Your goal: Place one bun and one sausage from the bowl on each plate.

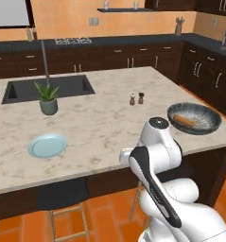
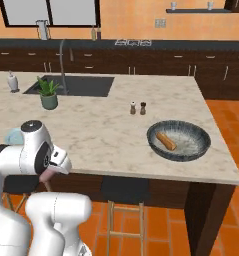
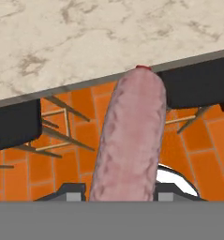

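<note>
My gripper [image 3: 120, 190] is shut on a pink sausage [image 3: 132, 136], which sticks out from between the fingers. It hangs above and just in front of the counter's near edge [image 3: 108, 77], over the orange floor. In the right base view the sausage's pink end [image 2: 47, 176] shows under the hand. The dark blue-grey bowl [image 1: 210, 124] [image 2: 197, 145] stands near the island's right front corner with one brown bun [image 1: 184, 120] [image 2: 166, 141] in it. A pale blue plate [image 1: 47, 145] [image 2: 12, 134] lies near the left front edge, partly behind my arm in the right base view.
A potted plant [image 1: 48, 100] stands beside the sink [image 1: 48, 87]. Salt and pepper shakers [image 1: 136, 99] are mid-counter. Dark stools [image 3: 12, 124] with wooden legs sit under the counter's overhang on both sides of the hand.
</note>
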